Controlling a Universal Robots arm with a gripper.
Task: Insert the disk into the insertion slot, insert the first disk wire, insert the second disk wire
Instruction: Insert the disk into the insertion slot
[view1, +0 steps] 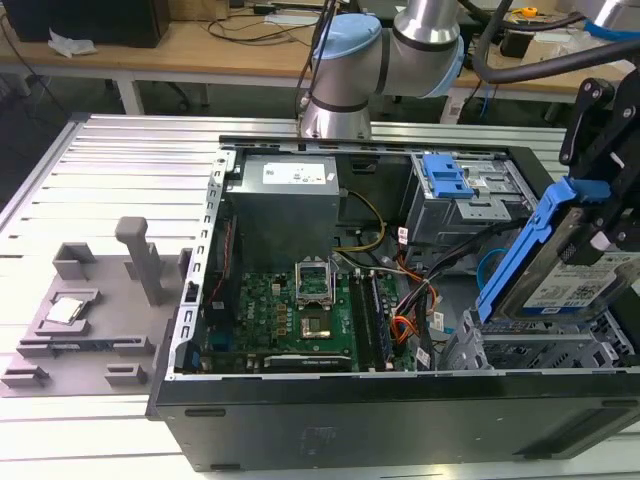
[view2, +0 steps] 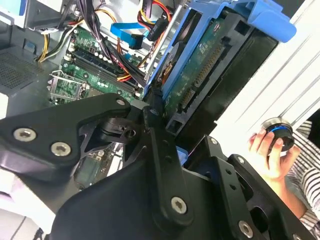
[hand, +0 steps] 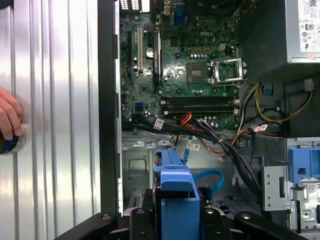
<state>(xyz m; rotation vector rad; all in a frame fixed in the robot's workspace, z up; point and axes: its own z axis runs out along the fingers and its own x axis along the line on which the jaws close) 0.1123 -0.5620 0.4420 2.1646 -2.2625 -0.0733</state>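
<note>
Nearest, case (view1: 400, 425): black tower laid on its side on a ribbed table (view1: 120, 160), side panel off, so its inside is open from above. Behind its near wall, at the exterior view's right, slot (view1: 530, 350): a wide flat bay in a grey perforated cage, judged unfilled. Above it, disk (view1: 575, 275): a silver-grey drive in a blue carrier, not yet in the slot. It is held steeply tilted, low end toward the cage, apparently to meet the bay mouth. Its green circuit side faces the second wrist view. Gripper (view1: 603, 215): black linkage with its jaws closed on the disk's broad faces, carrying its whole weight. Hand (view2: 265, 147): a person's, resting on a round blue-ringed knob (view2: 277, 131) on the table just outside the case. Wires (view1: 405, 320): orange, red and black, lying loose on the case floor between cage and board, with none seen joined to the disk. Board (view1: 300, 310): green, flat in the case, its central socket open. Fixture (view1: 90, 310): a grey moulded holder well apart at the exterior view's left, with a small square silver part in one recess. Farther, tall cage (view1: 465, 200): grey, with a blue latch on top. Beside it, supply (view1: 290, 195): a grey box against the far wall. Farthest, arm (view1: 380, 60).
</note>
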